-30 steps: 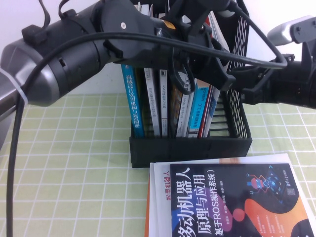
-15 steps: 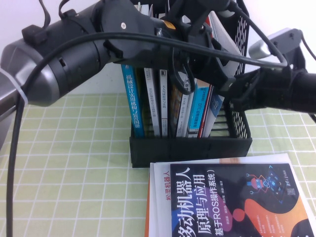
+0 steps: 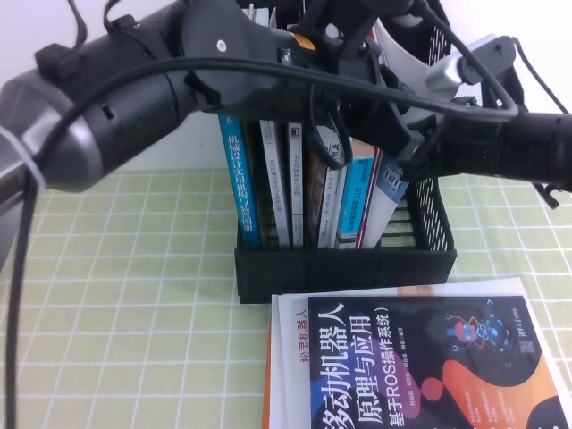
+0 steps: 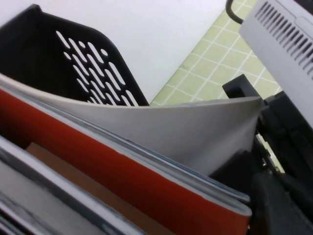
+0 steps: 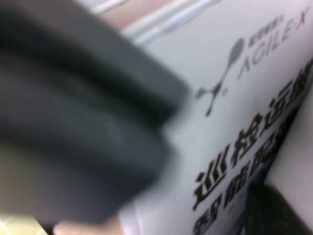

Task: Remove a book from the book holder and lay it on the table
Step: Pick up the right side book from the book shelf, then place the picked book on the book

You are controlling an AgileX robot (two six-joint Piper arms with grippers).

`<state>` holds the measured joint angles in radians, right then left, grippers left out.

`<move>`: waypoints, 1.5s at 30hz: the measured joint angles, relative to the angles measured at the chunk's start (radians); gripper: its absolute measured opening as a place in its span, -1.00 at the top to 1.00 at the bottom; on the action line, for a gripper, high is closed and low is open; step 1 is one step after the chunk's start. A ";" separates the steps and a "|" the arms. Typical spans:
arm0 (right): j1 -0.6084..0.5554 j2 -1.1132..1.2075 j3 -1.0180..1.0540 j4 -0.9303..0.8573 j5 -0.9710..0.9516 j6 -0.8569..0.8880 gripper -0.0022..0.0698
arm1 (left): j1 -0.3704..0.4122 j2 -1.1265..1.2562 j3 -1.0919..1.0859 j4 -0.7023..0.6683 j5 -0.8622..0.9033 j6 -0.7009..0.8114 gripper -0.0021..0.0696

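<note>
The black mesh book holder (image 3: 344, 264) stands on the green checked table (image 3: 134, 295) with several upright books in it. The pale book (image 3: 390, 189) is the rightmost one, and its top bows toward the right. My right gripper (image 3: 420, 165) comes in from the right and is shut on this book's edge. The right wrist view is filled by its pale cover (image 5: 244, 98) with black characters. My left gripper (image 3: 384, 107) reaches down over the books from the left. In the left wrist view the bent pale book (image 4: 171, 132) lies against the holder's wall (image 4: 73, 54).
A black and orange book (image 3: 420, 366) with big white characters lies flat in front of the holder, on top of another white and orange one. The left arm's thick body and its cable cross the upper left. A white wall rises behind the holder.
My right gripper has moved left from beside the holder onto the pale book and closed on it. The book's top has bowed to the right. The left arm has barely moved.
</note>
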<state>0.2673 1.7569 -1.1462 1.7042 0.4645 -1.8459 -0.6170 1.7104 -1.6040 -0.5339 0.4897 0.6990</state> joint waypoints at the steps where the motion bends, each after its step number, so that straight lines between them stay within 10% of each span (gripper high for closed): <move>1: 0.000 -0.002 0.000 0.000 0.000 0.005 0.86 | 0.000 -0.008 0.000 0.013 0.000 -0.020 0.95; 23: -0.003 -0.655 -0.011 -0.048 0.152 0.282 0.91 | 0.101 -0.399 -0.002 0.383 0.284 -0.367 0.95; 36: 0.004 -0.680 -0.103 -0.613 0.734 0.688 0.91 | 0.105 -0.719 0.043 0.528 0.521 -0.592 0.95; 45: 0.234 -0.624 -0.138 -1.195 0.636 0.824 0.91 | 0.105 -0.954 0.334 0.386 0.521 -0.606 0.95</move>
<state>0.5014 1.1332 -1.2844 0.5092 1.1006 -1.0221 -0.5125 0.7566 -1.2705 -0.1479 1.0109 0.0933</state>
